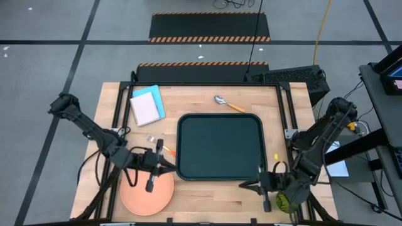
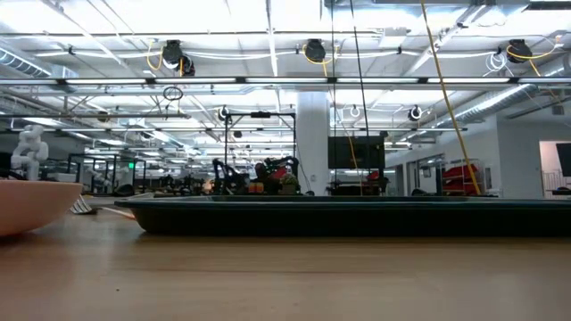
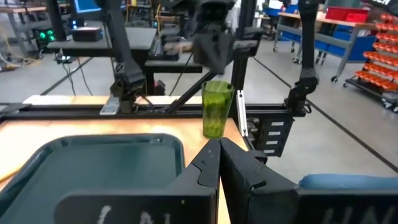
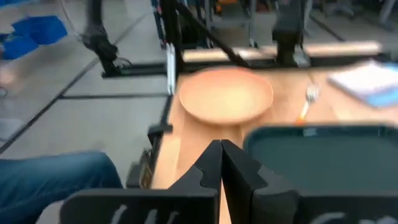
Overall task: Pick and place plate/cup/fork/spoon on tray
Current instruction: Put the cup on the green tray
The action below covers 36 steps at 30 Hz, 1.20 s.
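Left gripper [image 1: 152, 169]: jaws closed, nothing between them, hovering over the far edge of the plate [image 1: 147, 193]. Its fingers [image 3: 211, 165] meet in a single seam in the left wrist view.

Right gripper [image 1: 265, 186]: jaws closed and empty, fingers [image 4: 221, 163] pressed together, positioned at the tray's near right corner, just beside the cup [image 1: 284, 201].

Tray [image 1: 220, 147]: centre of the table [image 1: 207, 201], nothing on it. Raised rim runs unbroken across the low view [image 2: 357, 217].

Plate: near left corner of the table, just off the tray's left edge, close to the table's near edge. Its rim shows at the left in the low view [image 2: 27, 207].

Cup: upright at the near right table edge, outside the tray [image 3: 216, 110].

Fork [image 1: 152, 142]: on the wood between plate and notebook [image 1: 147, 105], close to the tray's left rim; tines visible [image 4: 310, 94].

Spoon [image 1: 227, 103]: beyond the tray's far rim, lying at an angle, apart from it.

Open wood: a strip along the far side and a band in front of the tray.
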Each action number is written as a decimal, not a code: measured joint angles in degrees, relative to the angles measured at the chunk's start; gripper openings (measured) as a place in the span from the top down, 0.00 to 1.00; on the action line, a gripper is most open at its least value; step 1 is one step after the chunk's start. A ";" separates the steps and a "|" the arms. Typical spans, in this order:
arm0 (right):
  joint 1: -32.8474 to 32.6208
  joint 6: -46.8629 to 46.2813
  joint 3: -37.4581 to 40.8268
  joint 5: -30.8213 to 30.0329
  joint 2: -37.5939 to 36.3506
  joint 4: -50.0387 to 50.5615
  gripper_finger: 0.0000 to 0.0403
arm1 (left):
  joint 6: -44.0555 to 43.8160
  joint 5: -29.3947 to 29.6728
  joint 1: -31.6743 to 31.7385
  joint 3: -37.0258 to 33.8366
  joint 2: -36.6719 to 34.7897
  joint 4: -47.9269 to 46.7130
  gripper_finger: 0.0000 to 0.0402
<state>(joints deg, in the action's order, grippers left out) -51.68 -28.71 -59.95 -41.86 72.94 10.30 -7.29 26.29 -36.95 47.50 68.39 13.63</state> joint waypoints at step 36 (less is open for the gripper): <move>-4.41 -68.39 -41.04 45.17 24.61 63.34 0.97 | 2.92 -0.78 -0.58 10.89 11.20 -5.02 0.97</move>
<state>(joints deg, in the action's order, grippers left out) -56.10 -97.10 -100.99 3.31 97.55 73.64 -4.37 25.52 -37.54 58.39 79.59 8.61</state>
